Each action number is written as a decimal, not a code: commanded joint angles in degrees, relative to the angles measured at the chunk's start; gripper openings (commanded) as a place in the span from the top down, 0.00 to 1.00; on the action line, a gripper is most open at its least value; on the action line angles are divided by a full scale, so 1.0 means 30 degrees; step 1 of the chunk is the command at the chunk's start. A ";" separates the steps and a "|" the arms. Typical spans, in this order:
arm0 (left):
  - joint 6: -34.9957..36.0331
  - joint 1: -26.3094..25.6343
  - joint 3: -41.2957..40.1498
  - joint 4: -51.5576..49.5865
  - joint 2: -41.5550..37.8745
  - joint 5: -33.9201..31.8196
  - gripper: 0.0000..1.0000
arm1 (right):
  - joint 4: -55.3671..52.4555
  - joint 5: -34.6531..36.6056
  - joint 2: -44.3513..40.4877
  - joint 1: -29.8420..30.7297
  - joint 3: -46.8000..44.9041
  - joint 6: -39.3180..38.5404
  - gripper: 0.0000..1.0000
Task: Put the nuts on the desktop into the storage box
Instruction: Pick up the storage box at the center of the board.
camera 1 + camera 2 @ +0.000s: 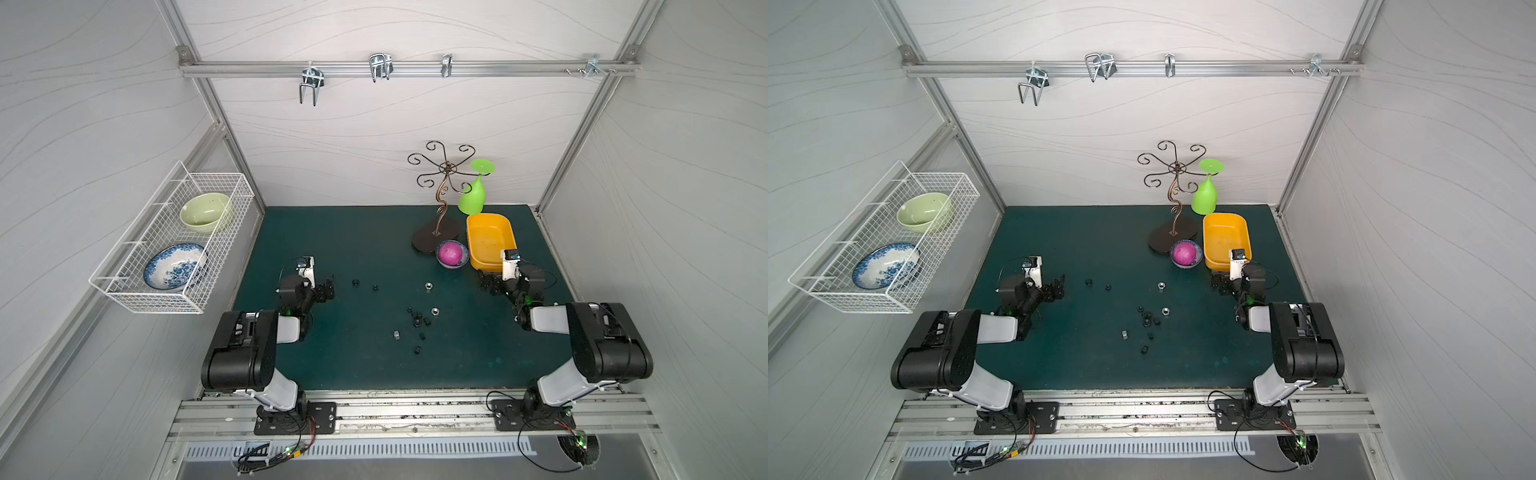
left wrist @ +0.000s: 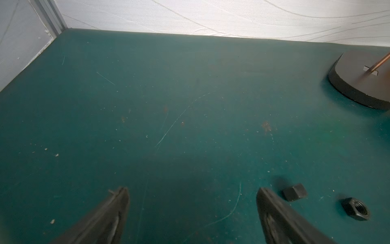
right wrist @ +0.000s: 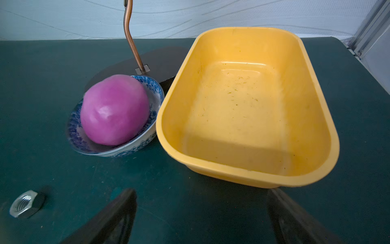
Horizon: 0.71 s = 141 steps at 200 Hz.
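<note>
A: How was the room laid out?
B: A teal tabletop (image 1: 353, 241) was enclosed by white wavy-lined walls (image 1: 374, 137). A wire basket (image 1: 145, 297) was hung on the left one, shown only in both top views.
A: Where were the task's things?
B: The nuts (image 1: 417, 322) were scattered mid-tabletop, and the storage box (image 1: 490, 241) was set near the far right corner. Scratches and crumbs were revealed only by the left wrist view, specks on the box floor only by the right.
A: What was gripped?
B: Nothing: the left fingers (image 2: 272, 213) and right fingers (image 3: 118, 213) were spread apart.
</note>
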 commanded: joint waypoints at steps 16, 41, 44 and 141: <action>0.0070 -0.0101 0.0386 0.0915 -0.0110 -0.0106 0.02 | -0.0292 0.0140 0.0038 0.0112 0.0057 0.0140 0.01; 0.0062 -0.0115 0.0386 0.0930 -0.0123 -0.0100 0.01 | -0.0276 0.0163 0.0033 0.0110 0.0028 0.0139 0.01; 0.0073 -0.0102 0.0401 0.0917 -0.0125 -0.0092 0.01 | -0.0264 0.0173 0.0001 0.0112 0.0028 0.0143 0.01; 0.0080 -0.0101 0.0313 0.0944 -0.0158 -0.0087 0.01 | -0.0220 0.0444 -0.0230 0.0104 -0.0055 0.0274 0.01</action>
